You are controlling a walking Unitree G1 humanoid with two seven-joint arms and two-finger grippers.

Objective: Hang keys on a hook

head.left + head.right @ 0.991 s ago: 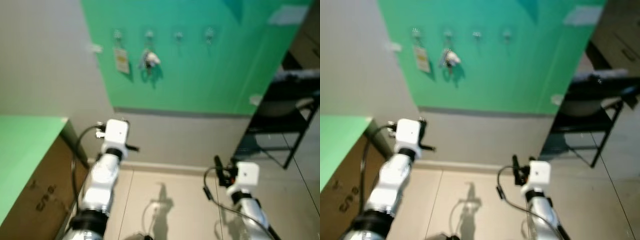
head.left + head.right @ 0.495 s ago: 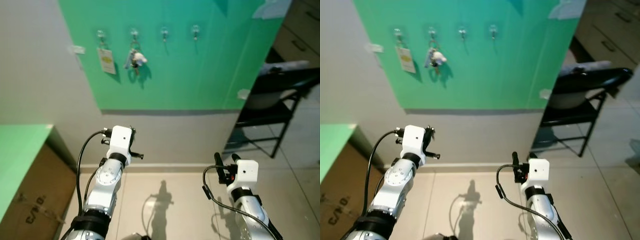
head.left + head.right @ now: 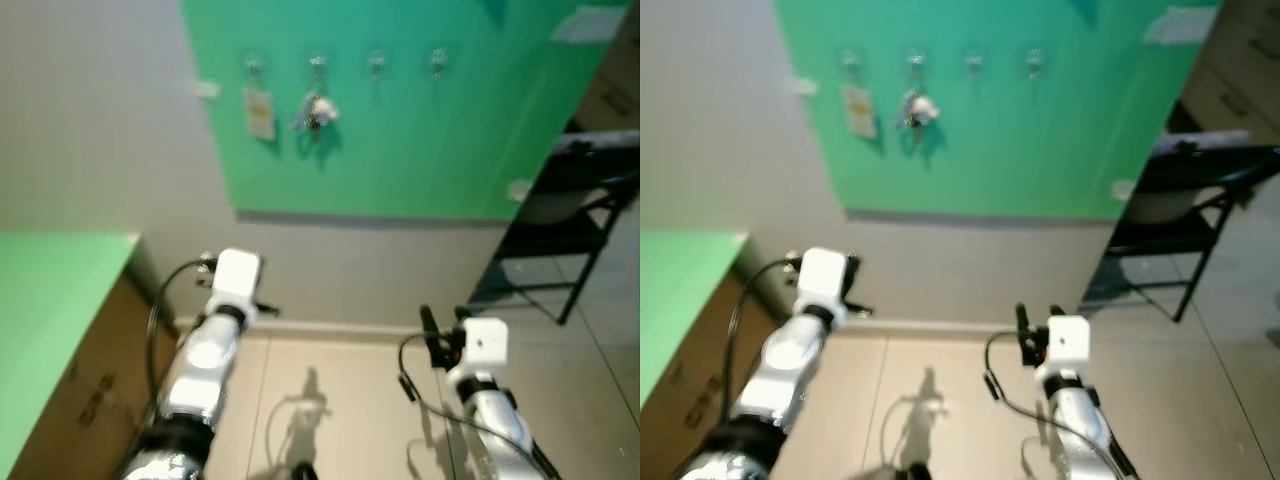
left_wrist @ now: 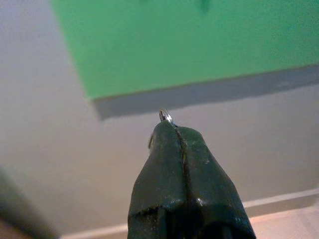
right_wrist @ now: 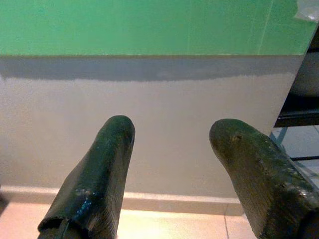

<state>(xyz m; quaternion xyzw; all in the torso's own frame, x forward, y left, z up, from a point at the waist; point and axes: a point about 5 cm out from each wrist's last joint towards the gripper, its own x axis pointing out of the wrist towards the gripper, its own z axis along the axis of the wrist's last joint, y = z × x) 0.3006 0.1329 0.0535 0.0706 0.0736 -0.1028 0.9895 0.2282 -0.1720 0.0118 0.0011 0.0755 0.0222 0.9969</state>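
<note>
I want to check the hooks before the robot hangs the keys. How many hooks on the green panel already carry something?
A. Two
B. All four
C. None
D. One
A: on the green panel, the leftmost hook holds a pale tag and the second hook holds a key bunch, while the third hook and the fourth hook are bare.

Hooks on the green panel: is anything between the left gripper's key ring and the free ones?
Nothing visible blocks the way. The left gripper is shut on the key ring, well below the green panel. The two rightmost hooks look free; the other two hold a tag and keys.
</note>
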